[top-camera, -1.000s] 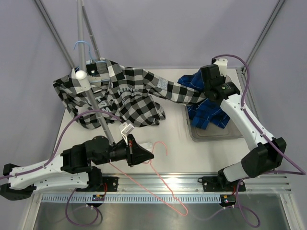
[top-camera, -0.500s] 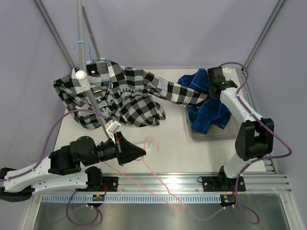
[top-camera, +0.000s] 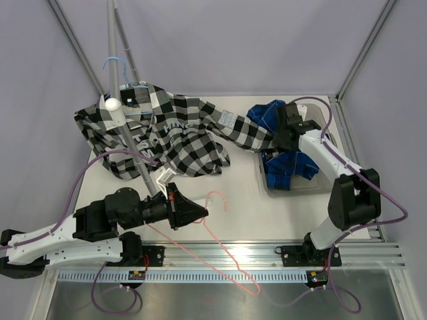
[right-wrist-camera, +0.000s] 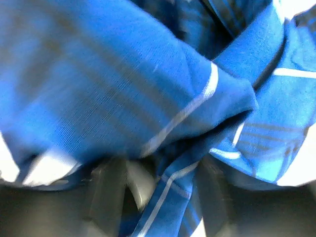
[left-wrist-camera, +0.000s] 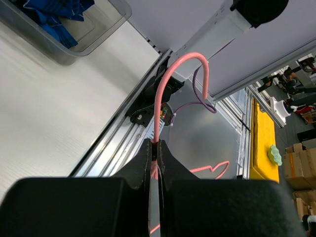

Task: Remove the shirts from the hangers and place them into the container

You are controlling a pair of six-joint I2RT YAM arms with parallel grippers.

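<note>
Blue shirt (top-camera: 288, 164) in container (top-camera: 300, 187) | left fingers (left-wrist-camera: 140, 163) clamped on pink hanger (left-wrist-camera: 156, 123) | right fingers (right-wrist-camera: 104, 195): cannot tell

No readable text or number is showing in any view. A pale patch (top-camera: 228, 119) is sitting on the checked shirt (top-camera: 187, 137) (too small to read).

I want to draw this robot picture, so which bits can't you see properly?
- Right wrist view: right gripper blurred, buried under the blue shirt; grip unclear.
- Top view: light blue hanger mostly under the checked shirt.
- Left wrist view: left gripper hides the pink hanger's lower part.
</note>
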